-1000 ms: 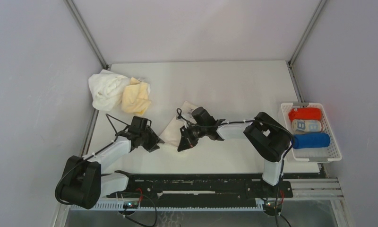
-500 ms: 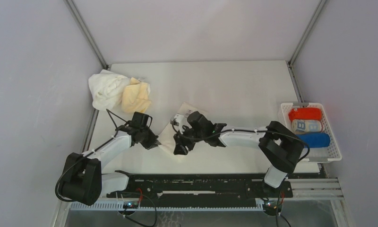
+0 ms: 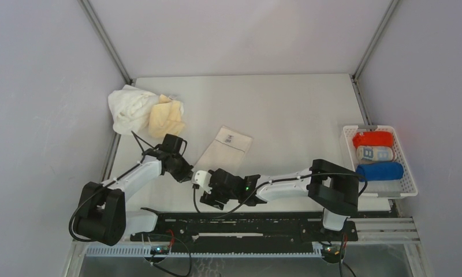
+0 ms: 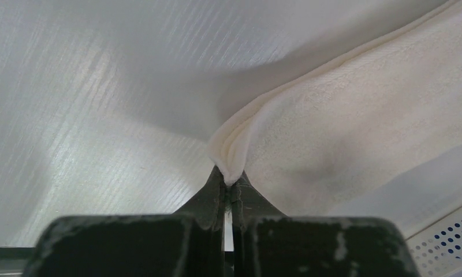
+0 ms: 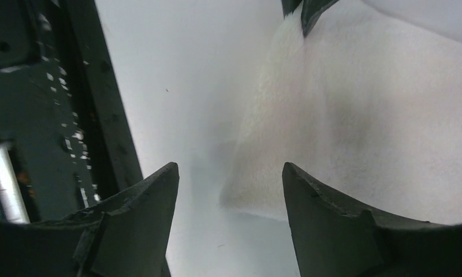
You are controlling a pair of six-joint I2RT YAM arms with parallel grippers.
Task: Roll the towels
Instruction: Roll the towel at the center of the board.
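The cream towel [image 3: 224, 149] lies folded on the worktop [image 3: 286, 109], a little left of centre in the overhead view. The left hand [image 4: 229, 183] is pinched tight on its lower left corner. The right hand [image 5: 229, 173] sits just below that end, fingers spread apart, gripping nothing. A white towel [image 3: 127, 107] and a pale yellow towel [image 3: 166, 119] lie bunched at upper left. Three rolled towels [image 3: 377, 156] fill the basket [image 3: 410, 183] at right.

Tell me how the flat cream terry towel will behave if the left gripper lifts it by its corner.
Probably floppy: the cream terry towel bends into soft layered folds where the shut left gripper pinches its corner. Likely light, since that small pinch holds the edge off the white table. Its rough pile should resist slipping.
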